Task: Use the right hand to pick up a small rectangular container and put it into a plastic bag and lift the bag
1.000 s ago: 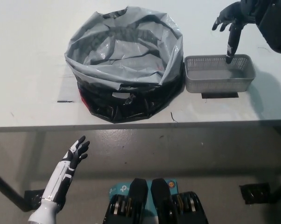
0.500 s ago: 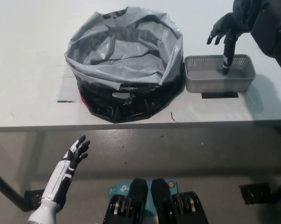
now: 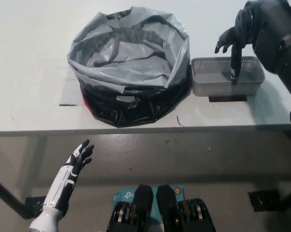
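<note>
A small grey rectangular mesh container (image 3: 227, 76) sits on the white table, right of a grey and black plastic bag (image 3: 131, 65) whose mouth stands wide open. My black right hand (image 3: 232, 46) hangs over the container's back rim with one finger pointing down into it and the others spread; it holds nothing. My white left hand (image 3: 78, 158) rests open at the lower left, below the table's front edge.
The white table (image 3: 34, 92) runs across the view, with its front edge just below the bag. A short dark mark (image 3: 67, 104) lies on the table left of the bag. The floor shows below the edge.
My right arm has come further into view and the hand has dropped, its finger reaching deeper into the container. The left hand, bag and container have not moved.
</note>
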